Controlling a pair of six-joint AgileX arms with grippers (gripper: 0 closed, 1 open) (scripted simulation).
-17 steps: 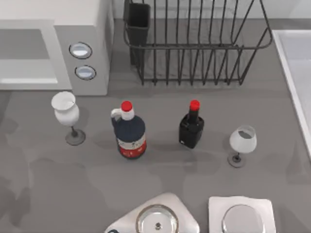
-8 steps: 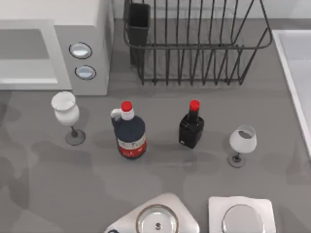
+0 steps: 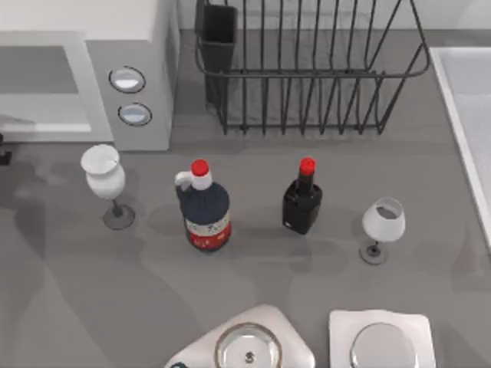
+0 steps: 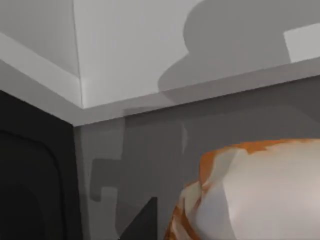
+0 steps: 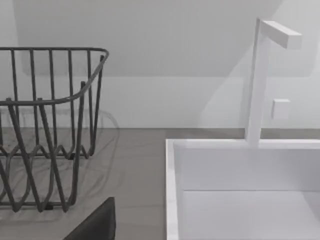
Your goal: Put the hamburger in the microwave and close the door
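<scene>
The hamburger [image 4: 260, 195], orange-brown with pale patches, looms close in the left wrist view, with my left gripper shut on it. Pale walls meeting in a corner lie behind it. In the top view a dark bit of my left arm [image 3: 2, 150] pokes in at the left edge, just in front of the microwave [image 3: 146, 46]. The microwave stands at the back left, its grey panel [image 3: 130, 96] bearing two round buttons. Its front opening [image 3: 46, 84] looks grey inside with a pale floor. I cannot make out the door. A dark part of my right gripper [image 5: 95, 222] faces the rack and sink.
A wine glass [image 3: 103, 180] stands in front of the microwave, another [image 3: 382, 222] at the right. Between them are a red-capped dark jug [image 3: 205, 211] and black bottle [image 3: 301, 201]. The black dish rack [image 3: 307, 69] is at the back, a white sink [image 3: 468, 115] at the right.
A dark part of my left arm has come into the top view at the left edge. Shadows on the left of the table have shifted toward the microwave.
</scene>
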